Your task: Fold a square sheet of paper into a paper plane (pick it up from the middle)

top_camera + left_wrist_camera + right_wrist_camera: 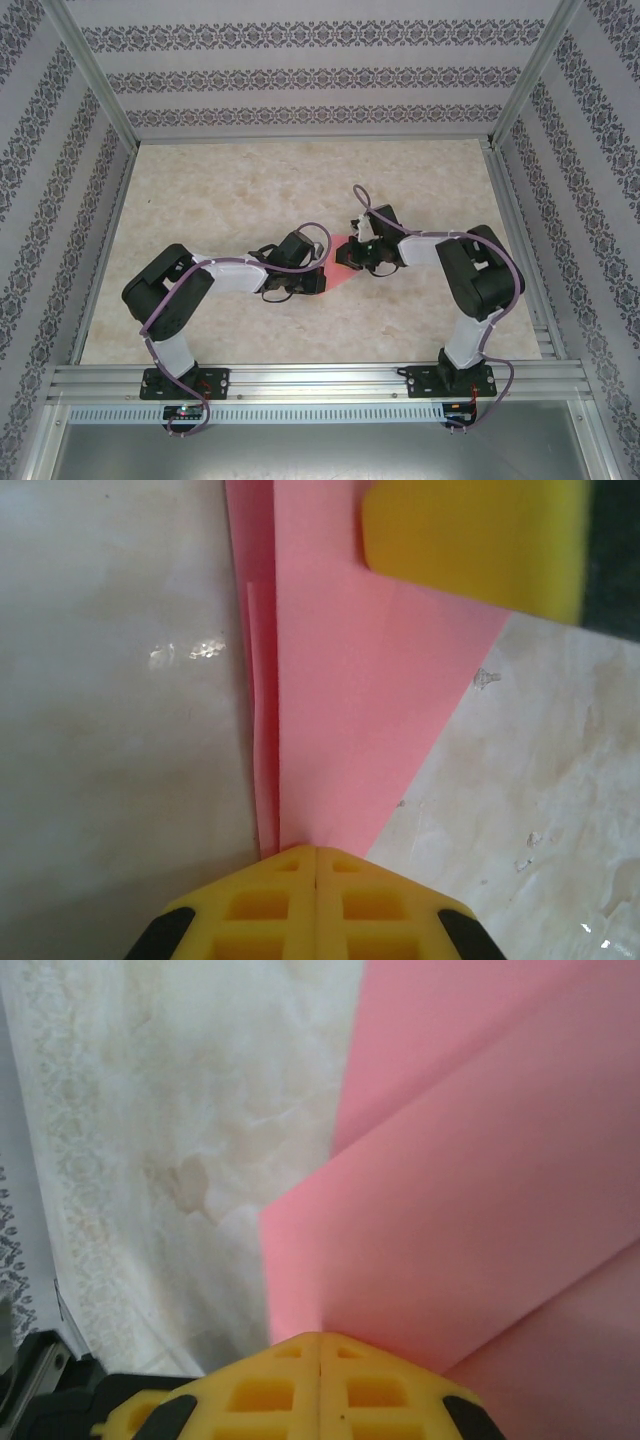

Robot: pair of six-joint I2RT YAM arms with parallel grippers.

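The square sheet of paper point(343, 266) is pink, folded into a tapering wedge, and lies flat on the marbled table between my two grippers. In the left wrist view the paper point(360, 700) narrows toward my left gripper point(316, 850), whose yellow jaws are shut with their tips resting on its narrow end. A long crease runs just left of those tips. My right gripper point(320, 1337) is also shut, its tips set down on a folded flap of the paper point(480, 1210). From above, the left gripper point(320, 276) and right gripper point(360, 255) face each other across the sheet.
One yellow finger of the right gripper point(470, 540) shows at the top of the left wrist view. Aluminium rails point(320, 380) run along the near edge, and patterned walls point(300, 75) enclose the table point(230, 190) on three sides.
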